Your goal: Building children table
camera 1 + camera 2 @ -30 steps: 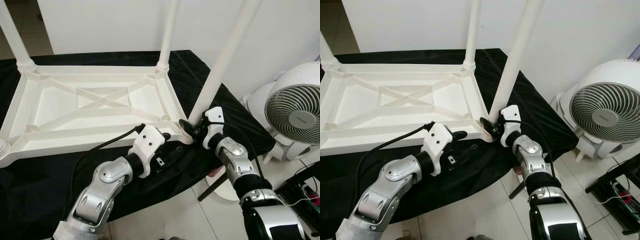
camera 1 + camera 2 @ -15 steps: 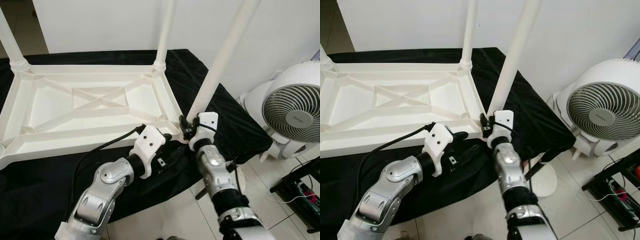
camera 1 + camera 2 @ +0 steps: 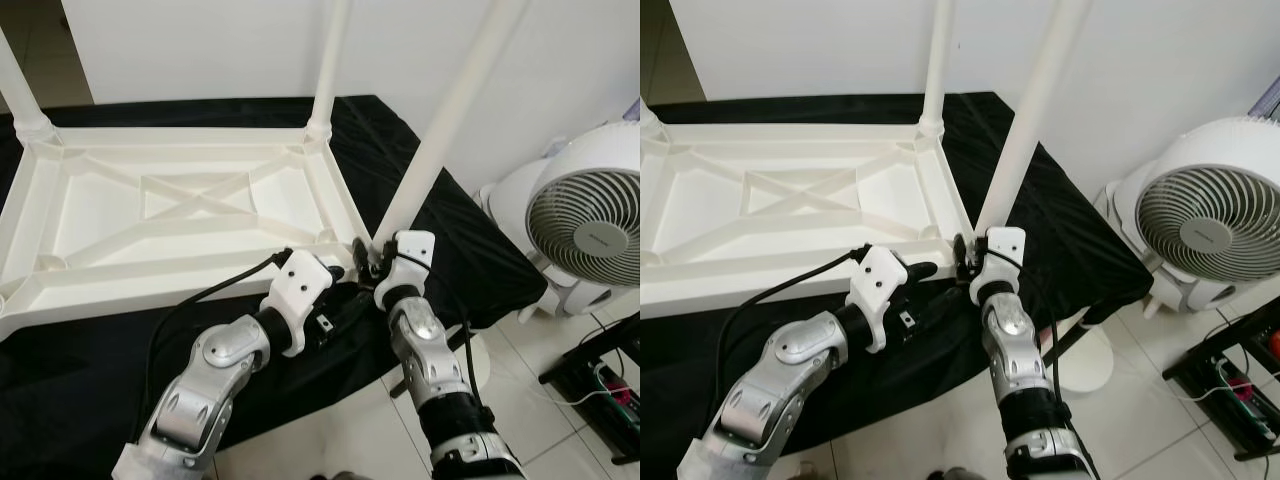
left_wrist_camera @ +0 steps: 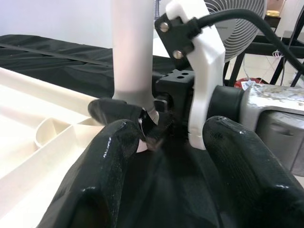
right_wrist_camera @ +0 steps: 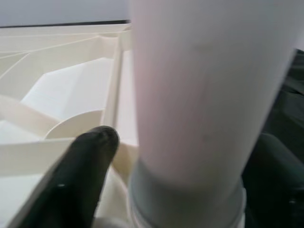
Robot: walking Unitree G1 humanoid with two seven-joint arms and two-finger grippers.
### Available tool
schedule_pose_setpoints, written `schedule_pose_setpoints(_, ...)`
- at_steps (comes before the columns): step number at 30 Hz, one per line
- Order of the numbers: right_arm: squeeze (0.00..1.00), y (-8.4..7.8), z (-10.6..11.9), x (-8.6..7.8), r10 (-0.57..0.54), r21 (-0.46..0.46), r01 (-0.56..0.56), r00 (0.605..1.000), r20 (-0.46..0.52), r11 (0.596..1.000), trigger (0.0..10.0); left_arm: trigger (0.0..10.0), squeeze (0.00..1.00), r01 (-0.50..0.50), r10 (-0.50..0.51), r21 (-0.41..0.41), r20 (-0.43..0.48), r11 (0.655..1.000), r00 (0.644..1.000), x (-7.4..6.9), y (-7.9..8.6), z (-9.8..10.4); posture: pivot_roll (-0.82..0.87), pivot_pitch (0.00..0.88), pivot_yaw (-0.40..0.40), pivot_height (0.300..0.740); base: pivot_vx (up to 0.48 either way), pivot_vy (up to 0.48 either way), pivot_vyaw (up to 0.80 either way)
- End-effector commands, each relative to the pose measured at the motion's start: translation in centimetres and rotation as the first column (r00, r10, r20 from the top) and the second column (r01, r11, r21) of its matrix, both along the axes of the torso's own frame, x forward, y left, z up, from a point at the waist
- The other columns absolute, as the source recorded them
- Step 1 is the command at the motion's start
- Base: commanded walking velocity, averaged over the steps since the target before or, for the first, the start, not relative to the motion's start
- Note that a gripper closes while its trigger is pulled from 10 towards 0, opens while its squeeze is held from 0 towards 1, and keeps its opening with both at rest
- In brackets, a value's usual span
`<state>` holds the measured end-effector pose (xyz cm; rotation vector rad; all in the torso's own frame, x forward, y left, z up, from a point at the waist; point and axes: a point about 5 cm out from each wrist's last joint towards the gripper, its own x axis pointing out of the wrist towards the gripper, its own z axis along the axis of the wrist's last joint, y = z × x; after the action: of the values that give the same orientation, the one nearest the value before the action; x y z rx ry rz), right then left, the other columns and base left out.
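Right gripper (image 3: pixel 372 262) open around base of table leg (image 3: pixel 440 140) at near corner socket of upturned white tabletop (image 3: pixel 180 215) on black cloth (image 3: pixel 450 230); left gripper (image 4: pixel 166 142) spread apart alongside; risk: tilted leg cross-seats or pops out.

A surface covered with a black cloth (image 3: pixel 420 190) carries the white children table (image 3: pixel 180 215), which lies upside down directly on the cloth with its legs pointing up, and beside it is a pale tiled floor (image 3: pixel 330 430)
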<state>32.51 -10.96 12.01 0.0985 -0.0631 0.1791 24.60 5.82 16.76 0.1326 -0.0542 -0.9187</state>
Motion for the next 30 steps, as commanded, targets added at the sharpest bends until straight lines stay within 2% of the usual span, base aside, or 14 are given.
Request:
schedule_pose_setpoints(1, 1.00, -0.6, -0.2, -0.4, 0.019, 0.008, -0.019, 1.000, -0.008, 1.000, 10.0, 10.0, 0.00, -0.040, 0.041, -0.004, 0.014, 0.999, 0.999, -0.1, 0.0, 0.1, 0.08, 0.041, -0.144, 0.740, 0.000, 0.000, 0.00)
schedule_pose_setpoints(3, 1.00, -0.9, -0.2, -0.5, 0.022, 0.007, -0.022, 1.000, -0.004, 1.000, 10.0, 10.0, 0.00, -0.041, 0.041, -0.004, 0.014, 0.999, 0.999, -0.1, 0.0, 0.1, 0.08, 0.041, -0.144, 0.740, 0.000, 0.000, 0.00)
schedule_pose_setpoints(7, 1.00, -2.9, -0.5, -1.3, 0.171, -0.070, -0.169, 0.985, 0.013, 0.983, 10.0, 10.0, 0.00, -0.048, 0.048, -0.006, 0.013, 0.999, 0.999, -0.1, 0.0, 0.1, 0.08, 0.041, -0.145, 0.740, 0.000, 0.000, 0.00)
schedule_pose_setpoints(8, 1.00, -2.9, -0.5, -1.3, 0.171, -0.070, -0.169, 0.985, 0.013, 0.983, 10.0, 10.0, 0.00, -0.048, 0.048, -0.006, 0.013, 0.999, 0.999, -0.1, 0.0, 0.1, 0.08, 0.041, -0.145, 0.740, 0.000, 0.000, 0.00)
schedule_pose_setpoints(12, 1.00, -4.8, -0.7, -1.7, 0.305, -0.165, -0.301, 0.952, -0.002, 0.939, 10.0, 10.0, 0.00, -0.046, 0.047, -0.005, 0.014, 0.999, 0.999, 0.0, 0.1, 0.1, 0.08, 0.042, -0.139, 0.740, 0.000, 0.000, 0.00)
schedule_pose_setpoints(15, 1.00, -5.2, -0.6, -1.7, 0.328, -0.185, -0.322, 0.945, -0.003, 0.928, 10.0, 10.0, 0.00, -0.047, 0.047, -0.005, 0.014, 0.999, 0.999, 0.0, 0.1, 0.1, 0.08, 0.042, -0.139, 0.740, 0.000, 0.000, 0.00)
schedule_pose_setpoints(16, 0.00, -5.5, -0.4, -1.6, 0.364, -0.201, -0.357, 0.932, -0.006, 0.912, 10.0, 10.0, 0.00, -0.046, 0.046, -0.005, 0.014, 0.999, 0.999, 0.0, 0.1, 0.2, 0.08, 0.044, -0.136, 0.740, 0.000, 0.000, 0.00)
schedule_pose_setpoints(21, 0.00, -6.4, 0.5, -0.8, 0.463, -0.265, -0.451, 0.886, -0.020, 0.852, 10.0, 10.0, 0.00, -0.044, 0.044, -0.003, 0.013, 0.999, 0.999, 0.1, 0.2, 0.2, 0.08, 0.048, -0.130, 0.740, 0.000, 0.000, 0.00)
schedule_pose_setpoints(26, 0.00, -6.4, 1.0, 0.2, 0.484, -0.289, -0.471, 0.874, -0.029, 0.833, 10.0, 10.0, 0.00, -0.049, 0.049, -0.004, 0.015, 0.999, 0.999, 0.1, 0.2, 0.3, 0.08, 0.052, -0.129, 0.740, 0.000, 0.000, 0.00)
schedule_pose_setpoints(30, 0.00, -6.0, 1.6, 1.6, 0.499, -0.305, -0.483, 0.866, -0.031, 0.821, 10.0, 10.0, 0.00, -0.063, 0.063, -0.007, 0.014, 0.998, 0.998, 0.2, 0.4, 0.4, 0.09, 0.058, -0.126, 0.740, 0.000, 0.000, 0.00)
